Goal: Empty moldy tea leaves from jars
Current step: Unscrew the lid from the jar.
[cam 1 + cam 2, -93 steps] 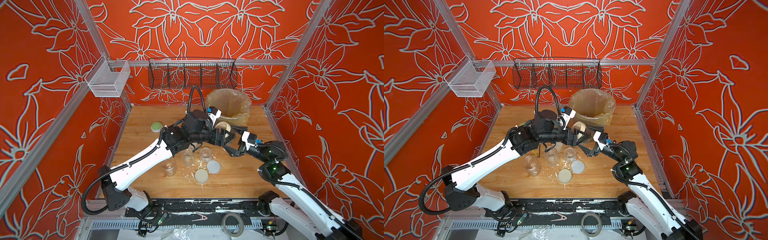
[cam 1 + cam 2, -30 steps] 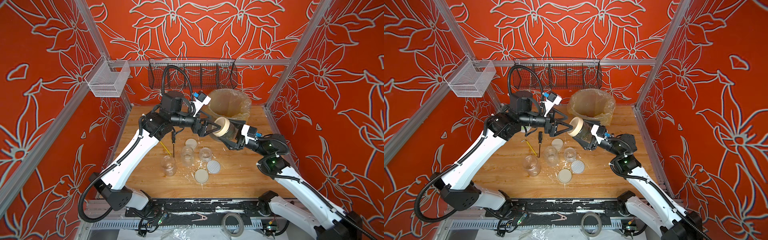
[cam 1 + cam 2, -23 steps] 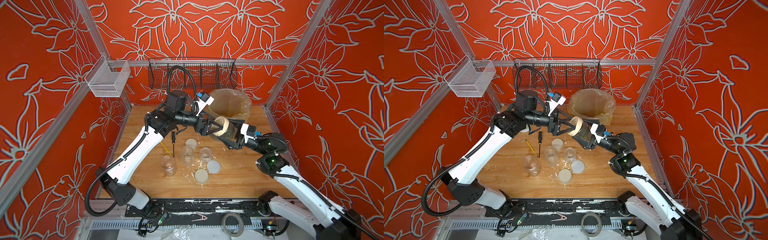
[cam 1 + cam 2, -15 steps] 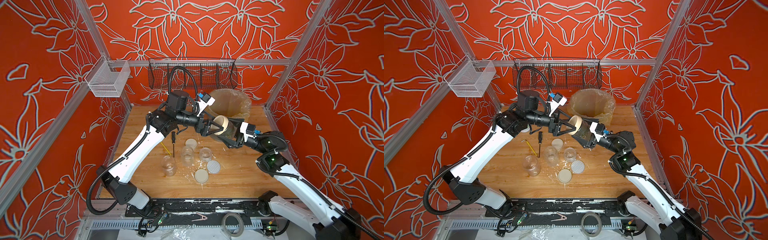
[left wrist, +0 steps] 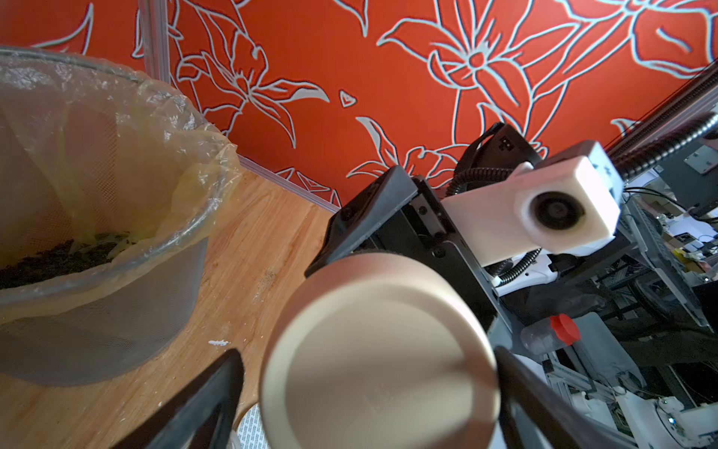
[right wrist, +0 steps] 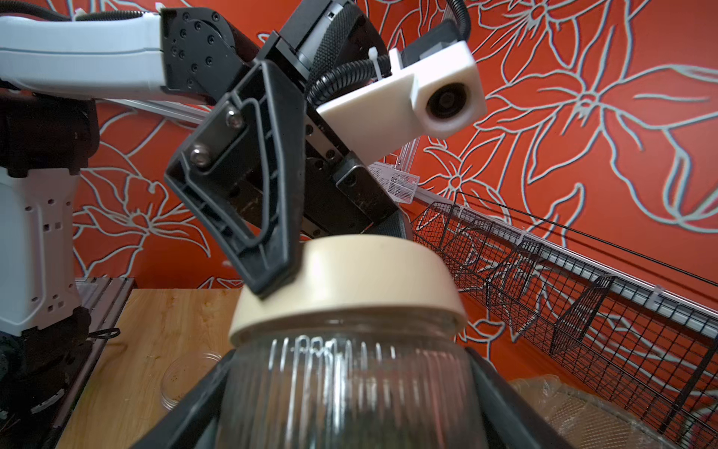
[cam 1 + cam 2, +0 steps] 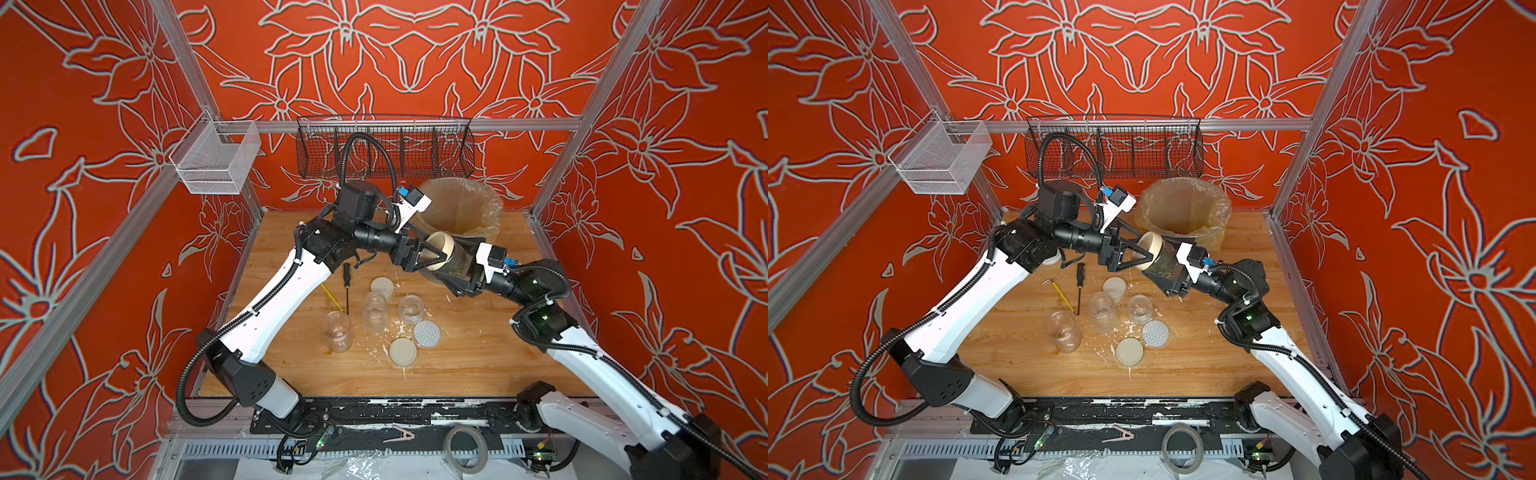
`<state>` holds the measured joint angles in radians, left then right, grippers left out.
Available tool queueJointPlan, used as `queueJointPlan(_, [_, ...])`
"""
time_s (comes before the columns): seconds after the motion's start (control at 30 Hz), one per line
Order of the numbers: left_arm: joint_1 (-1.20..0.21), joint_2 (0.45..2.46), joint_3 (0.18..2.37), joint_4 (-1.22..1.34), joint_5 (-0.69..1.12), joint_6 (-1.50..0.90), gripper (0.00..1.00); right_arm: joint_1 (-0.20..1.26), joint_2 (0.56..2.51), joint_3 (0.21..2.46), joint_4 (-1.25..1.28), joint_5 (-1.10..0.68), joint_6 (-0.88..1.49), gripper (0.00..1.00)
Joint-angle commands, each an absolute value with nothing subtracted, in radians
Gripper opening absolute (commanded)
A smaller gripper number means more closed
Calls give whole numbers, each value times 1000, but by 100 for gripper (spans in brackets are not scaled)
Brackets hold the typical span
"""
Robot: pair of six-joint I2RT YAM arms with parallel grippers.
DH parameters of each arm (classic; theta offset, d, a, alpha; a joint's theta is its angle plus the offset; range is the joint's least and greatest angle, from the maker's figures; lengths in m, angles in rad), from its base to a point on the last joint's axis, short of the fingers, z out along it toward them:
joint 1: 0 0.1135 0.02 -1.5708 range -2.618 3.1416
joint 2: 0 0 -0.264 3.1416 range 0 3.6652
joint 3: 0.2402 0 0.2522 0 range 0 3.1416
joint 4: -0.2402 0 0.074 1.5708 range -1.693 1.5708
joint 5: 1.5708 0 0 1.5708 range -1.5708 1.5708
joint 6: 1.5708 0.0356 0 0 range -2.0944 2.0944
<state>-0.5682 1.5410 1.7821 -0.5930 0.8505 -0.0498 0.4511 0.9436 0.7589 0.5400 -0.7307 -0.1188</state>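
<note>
Left of centre, three open jars (image 7: 374,309) stand clear and empty on the table (image 7: 291,353), their loose lids (image 7: 402,351) beside them, so that part looks done. Just far of them, the left gripper (image 7: 439,258) is what differs from a second ago: then its tips hung short of the cream lid (image 6: 349,272), now they straddle it. Its jaws stand apart, one finger (image 6: 268,248) touching the lid's rim while a gap shows on the other side in the left wrist view — not yet a firm clamp. To its right the last jar (image 7: 1165,259) hangs tilted in the air, lid toward the left arm, with the moldy tea leaves (image 7: 457,269) dark inside the glass. The right gripper (image 6: 349,369) is clamped on the jar's body, as before. Just far of both, the lined bin (image 7: 492,210) shows dark leaves at its bottom. The step in hand is likely unscrewing — the pour into the bin would come after.
</note>
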Motion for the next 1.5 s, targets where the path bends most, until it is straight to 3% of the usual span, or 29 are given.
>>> queueJointPlan(0.0, [-563, 1549, 1801, -594, 856, -46, 91, 456, 933, 815, 584, -741, -143, 2])
queueJointPlan(0.23, [-563, 1545, 1801, -573, 843, -103, 67, 456, 924, 808, 555, -721, -172, 2])
queueJointPlan(0.47, [-563, 1565, 1830, -598, 709, -387, 44, 456, 932, 808, 454, -590, -388, 2])
queueJointPlan(0.77, [-573, 1577, 1858, -688, 580, -656, 40, 457, 940, 807, 425, -503, -558, 2])
queueJointPlan(0.83, [-578, 1568, 1851, -678, 547, -698, 41, 456, 939, 807, 429, -503, -554, 2])
queueJointPlan(0.9, [-582, 1558, 1837, -637, 577, -710, 49, 457, 939, 807, 439, -513, -532, 2])
queueJointPlan(1.07, [-582, 1533, 1811, -514, 678, -635, 96, 457, 942, 802, 487, -566, -415, 1])
queueJointPlan(1.33, [-575, 1445, 1806, -530, 477, -392, 97, 455, 905, 802, 534, -599, -300, 1])
queueJointPlan(1.47, [-569, 1401, 1798, -521, 523, -191, 97, 455, 884, 802, 530, -611, -268, 1])
